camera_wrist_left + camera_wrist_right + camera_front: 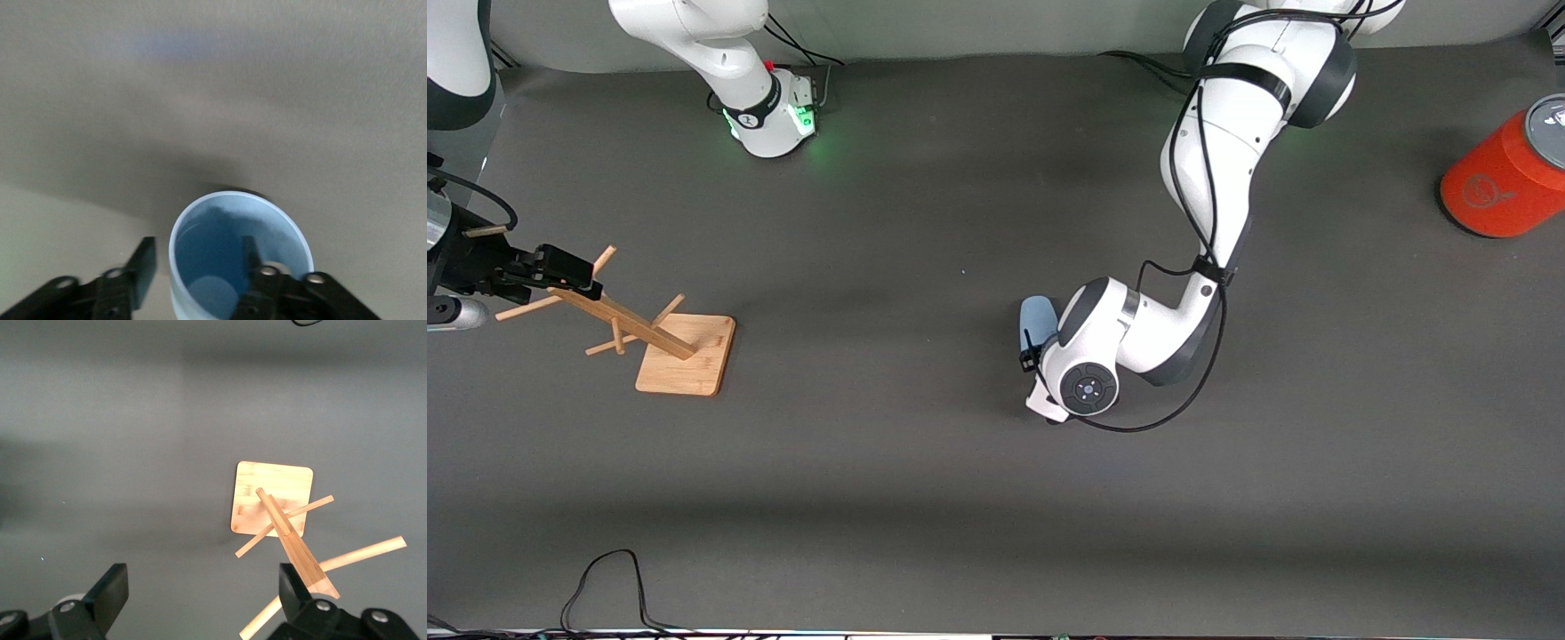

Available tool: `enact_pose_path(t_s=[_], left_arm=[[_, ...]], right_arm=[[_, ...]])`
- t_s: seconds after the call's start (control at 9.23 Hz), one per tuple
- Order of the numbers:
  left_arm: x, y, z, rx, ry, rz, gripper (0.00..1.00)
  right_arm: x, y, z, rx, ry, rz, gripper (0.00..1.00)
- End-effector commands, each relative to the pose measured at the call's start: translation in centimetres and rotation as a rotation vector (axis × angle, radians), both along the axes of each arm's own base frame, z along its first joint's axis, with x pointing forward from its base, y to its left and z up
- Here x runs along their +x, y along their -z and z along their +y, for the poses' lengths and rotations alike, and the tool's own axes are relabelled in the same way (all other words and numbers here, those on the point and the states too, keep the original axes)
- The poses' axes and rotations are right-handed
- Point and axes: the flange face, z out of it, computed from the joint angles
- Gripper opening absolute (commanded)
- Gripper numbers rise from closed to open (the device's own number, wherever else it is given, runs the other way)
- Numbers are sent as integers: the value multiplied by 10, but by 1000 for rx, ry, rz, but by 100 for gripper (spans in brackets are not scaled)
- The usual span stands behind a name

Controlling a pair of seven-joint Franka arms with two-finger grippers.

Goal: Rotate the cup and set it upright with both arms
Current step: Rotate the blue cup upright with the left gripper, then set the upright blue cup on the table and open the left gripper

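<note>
The light-blue cup (1038, 318) lies on its side mid-table, its mouth turned toward my left gripper and partly covered by the left arm's wrist. In the left wrist view the cup (220, 267) faces me mouth-on. My left gripper (197, 243) straddles the rim: one finger (249, 257) is inside the cup, the other finger (143, 267) is outside, with a gap to the wall. My right gripper (574, 271) hangs open over the wooden peg rack at the right arm's end, with nothing between its fingers (113, 587).
The wooden peg rack (685, 354) stands on a square base, also in the right wrist view as the rack (272, 499). A large orange-red cylinder with a grey lid (1503, 178) lies at the left arm's end. A black cable (605, 578) loops at the table's near edge.
</note>
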Motion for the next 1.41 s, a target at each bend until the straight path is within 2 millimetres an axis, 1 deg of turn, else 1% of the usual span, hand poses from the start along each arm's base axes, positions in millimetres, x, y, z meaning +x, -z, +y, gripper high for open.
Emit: enact_pose_path(t_s=[0.0,0.33,0.43,0.54,0.65,0.76,0.87,0.98,1.08,1.19,1.3], left_arm=[[-11,-6,-6,13,-31,35,0],[-20,-8,-16,14,-22,40,0],[-18,-20,-18,7,-20,25,0],[-19,-37,-18,21,-2,27,0],[-22,-59,-14,53,17,34,0],[-23,-89,-16,91,24,-20,0],[-38,-112,-36,143,44,-91,0],[-48,-128,-51,201,52,-176,0],[-49,-136,-62,248,35,-279,0],[-42,-146,-75,240,20,-421,0],[-44,-150,-87,238,22,-515,0]], right_arm=[[1,2,1,4,-15,4,100],[2,3,2,4,-16,2,100],[2,2,1,4,-15,1,100],[2,2,1,3,-13,1,100],[2,2,1,3,-13,1,100],[1,3,1,4,-11,4,100],[2,3,1,4,-11,2,100],[2,3,1,5,-11,2,100],[1,1,-1,5,-8,-1,100],[2,1,0,8,-8,-10,100],[3,-3,0,9,-7,-22,100]])
